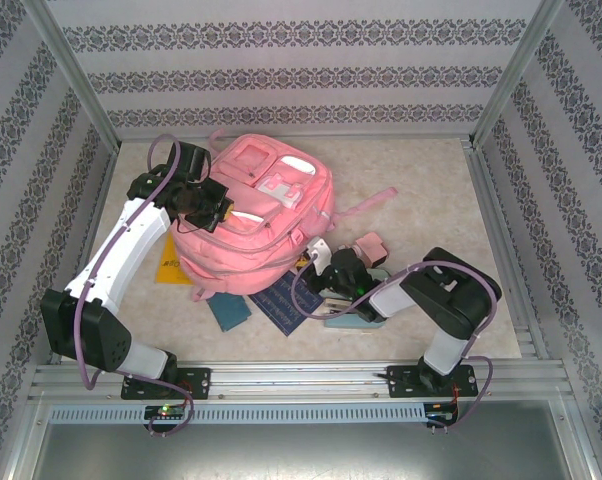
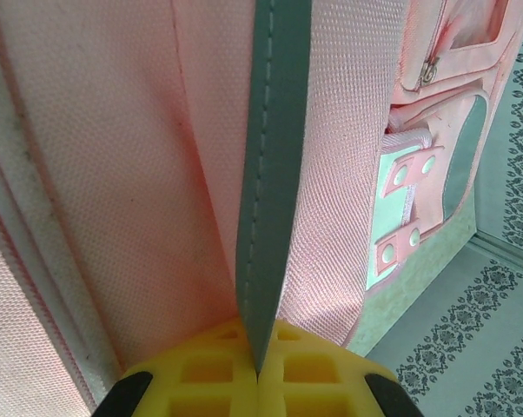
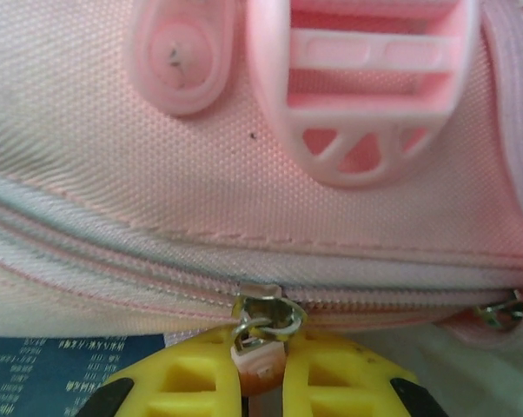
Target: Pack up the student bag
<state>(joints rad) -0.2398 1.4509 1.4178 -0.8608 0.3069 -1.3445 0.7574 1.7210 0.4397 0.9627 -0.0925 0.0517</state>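
Walls: pale paper with bands of grey floral print on three sides, metal posts at the corners.
Surface point(image 1: 431, 190): beige and mottled, carrying everything below.
Backpack point(image 1: 243, 255): pink, lying left of centre toward the far side, pocket side up; a strap trails off to the right.
Left tool point(image 1: 205, 205): at the backpack's left flank, clenched on a grey-green stitched strip point(image 2: 270, 174). Its yellow pads meet on the strip's lower end, with pink cloth on either side.
Right tool point(image 1: 318, 257): at the backpack's near right corner, yellow pads grasping the pink tab of a metal zipper pull point(image 3: 260, 317). The zip line looks open between its two pulls.
Buckle point(image 3: 366, 95): pink plastic, resting on the cloth just above that zip.
Booklet point(image 1: 286, 300): dark blue with print, just on the near side of the backpack; its far edge seems tucked under it.
Teal item point(image 1: 228, 312): flat, beside the booklet on its left.
Yellow sheet point(image 1: 171, 268): at the backpack's left, partly under the left arm.
Small pink item point(image 1: 369, 247): right of the backpack and apart from it, near the right tool.
Pale green flat thing point(image 1: 353, 321): beneath the right arm; cannot tell what it is.
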